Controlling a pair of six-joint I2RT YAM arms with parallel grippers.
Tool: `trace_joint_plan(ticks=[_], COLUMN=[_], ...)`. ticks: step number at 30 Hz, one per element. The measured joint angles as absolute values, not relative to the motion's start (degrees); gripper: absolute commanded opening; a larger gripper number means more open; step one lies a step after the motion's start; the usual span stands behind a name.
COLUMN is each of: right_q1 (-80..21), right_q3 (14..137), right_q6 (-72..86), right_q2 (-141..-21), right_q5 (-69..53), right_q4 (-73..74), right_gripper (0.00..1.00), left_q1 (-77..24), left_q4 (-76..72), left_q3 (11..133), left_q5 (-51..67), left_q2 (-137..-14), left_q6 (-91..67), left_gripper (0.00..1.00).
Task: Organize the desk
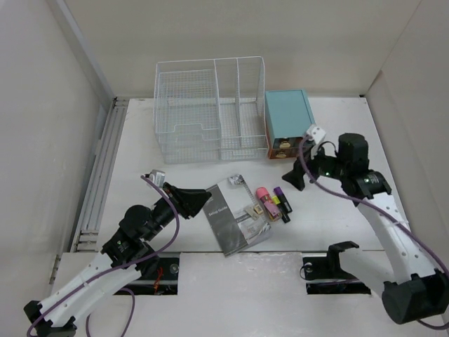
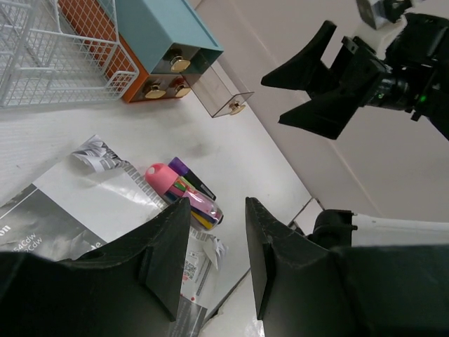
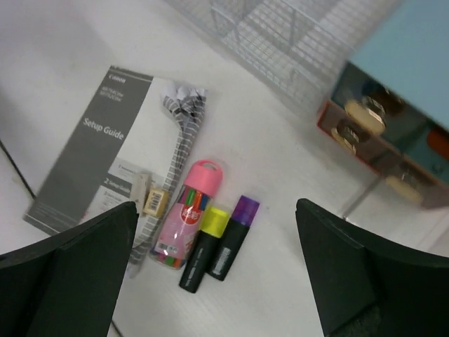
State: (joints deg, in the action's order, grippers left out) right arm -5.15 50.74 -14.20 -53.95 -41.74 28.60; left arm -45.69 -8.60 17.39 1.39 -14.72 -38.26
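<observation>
Parted narrowly, nothing between: left end effector (image 2: pixel 217 208), raised over the worktop (image 1: pixel 337 217), just beside the left edge of the booklet (image 1: pixel 235 217); not touching. Spread wide and empty: right end effector (image 3: pixel 216 205), raised above the pink pen tube (image 3: pixel 188 225), yellow highlighter (image 3: pixel 203 249) and purple highlighter (image 3: pixel 235 239), side by side against the booklet's right edge. Far back, a wire rack (image 1: pixel 210 112); just right of it, a teal box (image 1: pixel 287 116) with one clear drawer (image 2: pixel 221 88) pulled out. Open worktop right of the highlighters and along the left edge; two cutouts (image 1: pixel 154 270) in the near edge.
</observation>
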Motion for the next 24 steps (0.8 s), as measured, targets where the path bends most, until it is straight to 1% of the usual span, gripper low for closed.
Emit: trace_joint_plan(ticks=[2, 4, 8, 10, 13, 15, 16, 17, 18, 19, 20, 24], right_q1=[-12.8, -16.9, -18.6, -18.6, -19.1, -21.8, -24.1, -26.3, -28.2, -29.6, -30.7, -32.0], right_q3=[52.2, 52.8, 52.7, 53.9, 59.5, 62.9, 64.1, 65.0, 65.7, 66.2, 66.7, 66.7], right_q6=[-17.6, -21.2, -28.0, -29.3, -28.8, -27.7, -27.1, -26.6, -25.7, -24.9, -24.0, -20.8], right_q2=[-53.9, -53.2, -52.7, -54.4, -60.1, -63.9, -65.5, -67.0, -68.6, -70.3, -72.2, -80.1], right_q5=[-35.3, -28.1, -11.0, -6.6, -6.3, -6.9, -7.3, -8.3, -9.6, -11.4, -12.6, -14.4], right_q4=[28.4, 27.1, 21.4, 20.5, 22.7, 23.6, 24.3, 25.5, 26.6, 27.7, 29.1, 34.8], right_gripper=[0.99, 0.99, 0.99, 1.0, 0.87, 0.85, 0.81, 0.74, 0.7, 0.68, 0.62, 0.62], left_q1=[-45.7, -45.7, -45.7, -45.7, -45.7, -45.7, -45.7, -45.7, -45.7, -45.7, -45.7, -45.7], left_q4=[-8.6, -8.6, -8.6, -8.6, -8.6, -8.6, -8.6, -8.5, -8.4, -8.3, -8.1, -7.3], left_q3=[17.4, 17.4, 17.4, 17.4, 17.4, 17.4, 17.4, 17.4, 17.4, 17.4, 17.4, 17.4], left_q5=[1.4, 1.4, 1.4, 1.4, 1.4, 1.4, 1.4, 1.3, 1.3, 1.2, 1.2, 0.8], left_q2=[-14.8, -14.8, -14.9, -15.1, -15.6, -15.7, -15.7, -15.7, -15.7, -15.6, -15.4, -14.4], left_q6=[-38.3, -38.2, -38.2, -38.2, -38.2, -38.2, -38.2, -38.2, -38.2, -38.2, -38.2, -38.2], left_gripper=[0.34, 0.34, 0.34, 0.34, 0.33, 0.33, 0.33, 0.33, 0.33, 0.33, 0.33, 0.33])
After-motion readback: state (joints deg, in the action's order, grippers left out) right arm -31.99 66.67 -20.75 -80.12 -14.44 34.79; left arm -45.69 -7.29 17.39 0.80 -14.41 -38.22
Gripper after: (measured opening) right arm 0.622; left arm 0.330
